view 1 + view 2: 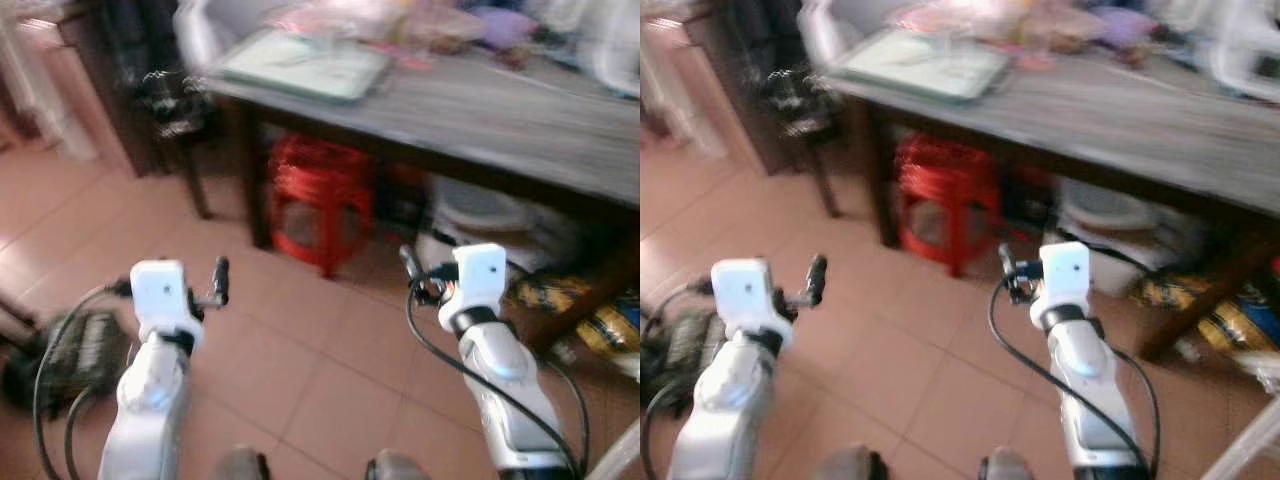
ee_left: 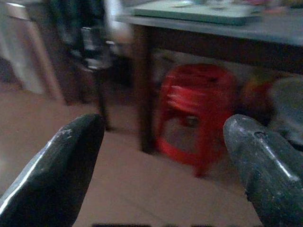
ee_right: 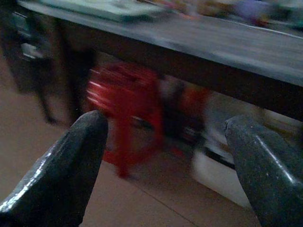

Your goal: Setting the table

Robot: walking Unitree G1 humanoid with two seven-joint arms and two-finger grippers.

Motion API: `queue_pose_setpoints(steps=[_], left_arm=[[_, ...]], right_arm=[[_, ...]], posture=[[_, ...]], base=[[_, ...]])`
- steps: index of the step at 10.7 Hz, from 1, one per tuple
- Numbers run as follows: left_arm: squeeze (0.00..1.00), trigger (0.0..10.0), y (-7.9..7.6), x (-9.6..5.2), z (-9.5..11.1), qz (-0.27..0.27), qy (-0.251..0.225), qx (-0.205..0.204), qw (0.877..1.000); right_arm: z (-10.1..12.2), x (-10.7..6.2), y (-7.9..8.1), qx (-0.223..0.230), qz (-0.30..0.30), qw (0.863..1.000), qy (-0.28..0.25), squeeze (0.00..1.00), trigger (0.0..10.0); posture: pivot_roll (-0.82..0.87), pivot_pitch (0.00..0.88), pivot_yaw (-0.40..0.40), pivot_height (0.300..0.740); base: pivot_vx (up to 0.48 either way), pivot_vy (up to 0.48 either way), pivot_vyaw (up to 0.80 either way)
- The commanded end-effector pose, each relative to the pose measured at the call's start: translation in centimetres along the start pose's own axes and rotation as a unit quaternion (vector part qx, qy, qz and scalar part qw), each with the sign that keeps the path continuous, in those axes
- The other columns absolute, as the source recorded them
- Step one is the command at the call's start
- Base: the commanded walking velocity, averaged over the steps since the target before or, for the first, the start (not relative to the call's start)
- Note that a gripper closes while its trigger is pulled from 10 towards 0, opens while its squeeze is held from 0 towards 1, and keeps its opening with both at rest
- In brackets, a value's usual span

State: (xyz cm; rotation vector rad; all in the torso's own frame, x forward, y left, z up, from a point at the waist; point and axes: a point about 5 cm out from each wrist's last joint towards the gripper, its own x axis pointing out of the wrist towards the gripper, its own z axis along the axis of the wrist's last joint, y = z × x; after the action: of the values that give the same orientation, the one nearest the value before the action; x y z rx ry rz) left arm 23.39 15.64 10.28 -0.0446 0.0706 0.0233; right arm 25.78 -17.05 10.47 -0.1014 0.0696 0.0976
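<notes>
**Robot facing the table, both grippers empty**

The robot stands on a tiled floor (image 1: 300, 370) before a dark wooden table (image 1: 480, 120). A pale green tray (image 1: 300, 65) lies on the table's near left corner; blurred, unidentifiable items crowd the far side. A red plastic stool (image 1: 320, 205) stands beneath the table. The left gripper (image 2: 161, 161) and right gripper (image 3: 165, 161) are raised in front of the body, well short of the table, each with fingers spread apart and nothing between them.
</notes>
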Motion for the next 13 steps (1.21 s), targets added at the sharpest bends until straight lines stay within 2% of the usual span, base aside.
queue_pose_setpoints(steps=[1, 3, 6, 8, 13], left_arm=[[0.0, 10.0, 0.1, 0.0, 0.5, -0.001, -0.01, 0.005, 1.0], [0.0, 10.0, -0.3, 0.0, 0.8, -0.02, -0.012, 0.002, 1.0], [0.0, 10.0, -0.9, -0.3, 1.6, -0.024, -0.023, 0.005, 0.999], [0.0, 10.0, -0.8, -0.6, 1.6, -0.029, -0.019, 0.006, 0.999], [0.0, 10.0, -1.0, -0.9, 2.2, -0.047, -0.018, 0.007, 0.999]], right_arm=[[0.4, 0.1, 0.1, 0.001, -0.005, 1.0, -0.006, 0.0, 10.0], [1.3, 0.0, 0.1, -0.004, -0.006, 1.0, -0.019, 0.0, 10.0], [2.3, 0.1, -0.9, -0.014, -0.022, 0.999, -0.04, 0.0, 10.0], [2.0, -0.8, -0.5, -0.012, -0.022, 0.999, -0.032, 0.0, 10.0], [2.4, -1.0, 0.0, -0.013, -0.021, 0.999, -0.037, 0.0, 10.0]], posture=[[0.02, 0.097, 0.03, 0.74], [0.02, 0.112, 0.039, 0.74], [0.02, 0.127, 0.046, 0.74], [0.02, 0.136, 0.054, 0.74], [0.03, 0.159, 0.062, 0.74]], base=[[0.0, -0.307, -0.8], [0.0, -0.154, -0.8], [0.0, -0.314, 0.0], [0.0, -0.341, 0.0], [0.0, -0.442, -0.09]])
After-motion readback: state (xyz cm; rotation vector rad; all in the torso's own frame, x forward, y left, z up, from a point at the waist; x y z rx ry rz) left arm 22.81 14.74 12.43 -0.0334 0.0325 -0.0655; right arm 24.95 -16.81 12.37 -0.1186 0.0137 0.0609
